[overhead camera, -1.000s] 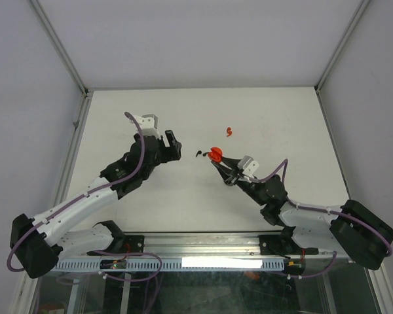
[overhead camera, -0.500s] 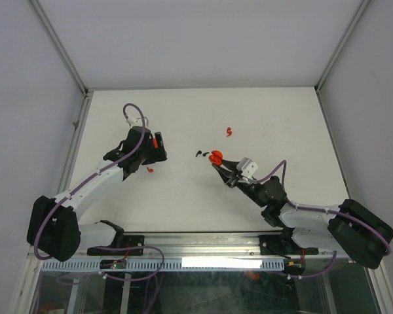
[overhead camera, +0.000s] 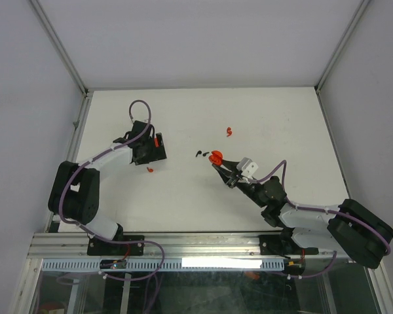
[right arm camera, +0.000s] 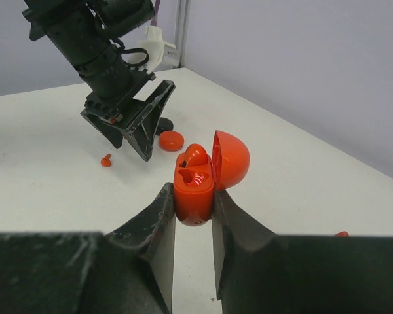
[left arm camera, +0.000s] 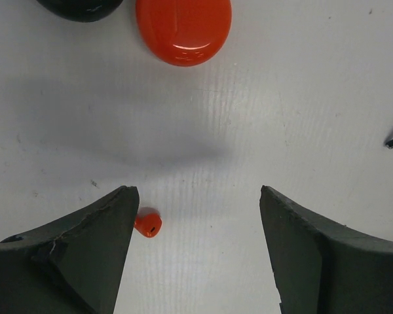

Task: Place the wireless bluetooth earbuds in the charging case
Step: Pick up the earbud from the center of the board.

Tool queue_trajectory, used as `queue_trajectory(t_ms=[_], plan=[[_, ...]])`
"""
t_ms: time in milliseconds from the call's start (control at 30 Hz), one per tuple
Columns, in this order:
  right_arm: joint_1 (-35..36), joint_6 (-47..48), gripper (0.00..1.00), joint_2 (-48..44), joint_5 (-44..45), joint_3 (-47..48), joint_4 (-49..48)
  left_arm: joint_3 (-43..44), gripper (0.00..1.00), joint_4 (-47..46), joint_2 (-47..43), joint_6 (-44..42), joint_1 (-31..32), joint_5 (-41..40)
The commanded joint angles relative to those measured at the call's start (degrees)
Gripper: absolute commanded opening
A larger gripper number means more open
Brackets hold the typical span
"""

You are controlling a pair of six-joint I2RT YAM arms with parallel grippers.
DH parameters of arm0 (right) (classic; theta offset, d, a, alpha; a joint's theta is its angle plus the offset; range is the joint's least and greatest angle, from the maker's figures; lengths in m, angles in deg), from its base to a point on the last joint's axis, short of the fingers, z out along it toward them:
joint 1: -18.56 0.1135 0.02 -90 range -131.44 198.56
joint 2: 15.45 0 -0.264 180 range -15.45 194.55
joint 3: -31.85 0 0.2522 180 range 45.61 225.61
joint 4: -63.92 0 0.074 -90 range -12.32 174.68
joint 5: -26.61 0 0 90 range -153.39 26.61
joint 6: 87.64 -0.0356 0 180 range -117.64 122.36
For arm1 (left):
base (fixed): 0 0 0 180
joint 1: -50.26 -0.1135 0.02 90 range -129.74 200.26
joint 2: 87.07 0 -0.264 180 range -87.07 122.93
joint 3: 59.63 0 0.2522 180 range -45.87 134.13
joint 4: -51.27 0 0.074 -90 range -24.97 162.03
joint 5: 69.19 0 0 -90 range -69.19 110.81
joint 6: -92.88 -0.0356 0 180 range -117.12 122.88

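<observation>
My right gripper (right arm camera: 194, 194) is shut on the red charging case (right arm camera: 194, 186), held upright with its lid (right arm camera: 231, 160) swung open. One red earbud (right arm camera: 196, 156) stands in the case's far socket. In the top view the case (overhead camera: 215, 157) is mid-table at my right gripper (overhead camera: 219, 163). My left gripper (left arm camera: 198, 196) hangs open over the table. Another red earbud (left arm camera: 148, 224) lies loose beside its left finger (left arm camera: 85, 255). From above, that earbud (overhead camera: 150, 169) lies just near of the left gripper (overhead camera: 150, 156). Two more red earbuds (overhead camera: 229, 131) and two black earbuds (overhead camera: 201, 154) lie apart.
A red disc (left arm camera: 183, 29) and a black disc (left arm camera: 78, 6) lie on the table just beyond my left fingers. White walls and metal rails (overhead camera: 78, 131) bound the table. The left arm's elbow (overhead camera: 75, 190) is folded back by the left rail.
My left arm has swung left and folded back, bringing its open gripper over the loose red earbud. My right arm holds the case nearly still.
</observation>
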Motion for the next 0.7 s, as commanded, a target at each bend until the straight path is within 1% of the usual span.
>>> queue_trajectory(t_ms=[0,200,467,667], plan=[[0.19,-0.72,0.00,-0.10,1.16,0.25,-3.50,2.79,0.76,-2.24,2.95,-1.15,-0.54,1.23],[0.10,-0.55,0.00,-1.12,1.43,0.13,-2.93,1.63,0.75,-1.90,3.51,-0.82,-0.64,0.18],[0.09,-0.85,0.00,-0.94,1.26,0.23,-2.90,-0.44,0.75,2.64,0.32,-0.29,-0.64,0.90],[0.10,-1.05,0.00,-0.95,1.09,0.28,-2.90,-2.13,0.74,5.28,-3.76,-0.66,-0.62,0.75]])
